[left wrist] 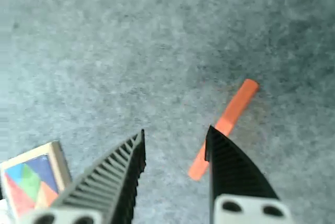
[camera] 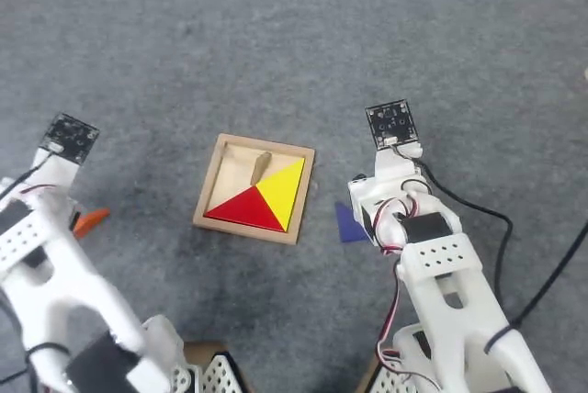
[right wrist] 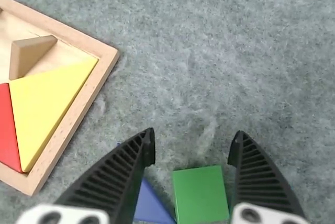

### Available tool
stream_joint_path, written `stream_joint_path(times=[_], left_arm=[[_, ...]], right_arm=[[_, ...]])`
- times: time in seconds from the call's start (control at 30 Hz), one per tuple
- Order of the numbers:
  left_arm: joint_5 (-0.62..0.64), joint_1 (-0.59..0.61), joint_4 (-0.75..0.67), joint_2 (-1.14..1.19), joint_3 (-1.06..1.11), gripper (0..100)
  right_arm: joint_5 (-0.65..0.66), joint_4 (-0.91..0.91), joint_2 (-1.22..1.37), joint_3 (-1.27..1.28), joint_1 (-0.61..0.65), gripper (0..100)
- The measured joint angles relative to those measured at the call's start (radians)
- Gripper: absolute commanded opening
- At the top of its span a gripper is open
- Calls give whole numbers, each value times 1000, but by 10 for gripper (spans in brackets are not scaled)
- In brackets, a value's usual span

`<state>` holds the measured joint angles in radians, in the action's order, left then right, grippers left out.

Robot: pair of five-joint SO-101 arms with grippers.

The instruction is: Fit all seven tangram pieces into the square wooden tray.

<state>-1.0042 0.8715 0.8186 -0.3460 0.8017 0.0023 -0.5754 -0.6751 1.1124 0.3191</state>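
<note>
- The left gripper (left wrist: 175,135) is found released and empty, its jaws spread above the carpet.
- The orange piece (left wrist: 225,127) stands on its edge on the carpet, partly under one fingertip instead of centred in the gap. If the jaws are closed from here, the piece is likely to be pushed aside or clipped at one end.
- The right gripper (right wrist: 193,135) is likewise released, holding nothing. The green square (right wrist: 201,193) lies on the carpet between its jaws.
- The blue triangle (right wrist: 151,204) lies just beside the green square, partly under one jaw. It may be caught or dragged along when the jaws are closed.
- In the square wooden tray (camera: 209,193), the red triangle (camera: 246,209) and yellow triangle (camera: 280,187) are seated flat.
- The plain wooden triangle (right wrist: 29,54) appears to be tilted rather than flat in the tray's open part. Later pieces are judged likely to be blocked or jammed by it unless it is laid down.
- The flat pieces sit low in the carpet, so slipping at pick-up is to be expected.
</note>
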Motion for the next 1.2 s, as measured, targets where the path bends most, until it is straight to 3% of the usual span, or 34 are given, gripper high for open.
stream_joint_path(times=[0.27, 0.7, 1.0, 1.2], left_arm=[[-72, -2, 143, 35, 0, 181], [-63, 0, -32, 100, 40, 181], [-32, 21, -44, 368, -186, 181], [-28, 38, 21, 394, -324, 181]], right_arm=[[0, 0, 0, 0, 0, 241], [0, 0, 0, 0, 0, 241], [0, 0, 0, 0, 0, 241], [0, 0, 0, 0, 0, 241]])
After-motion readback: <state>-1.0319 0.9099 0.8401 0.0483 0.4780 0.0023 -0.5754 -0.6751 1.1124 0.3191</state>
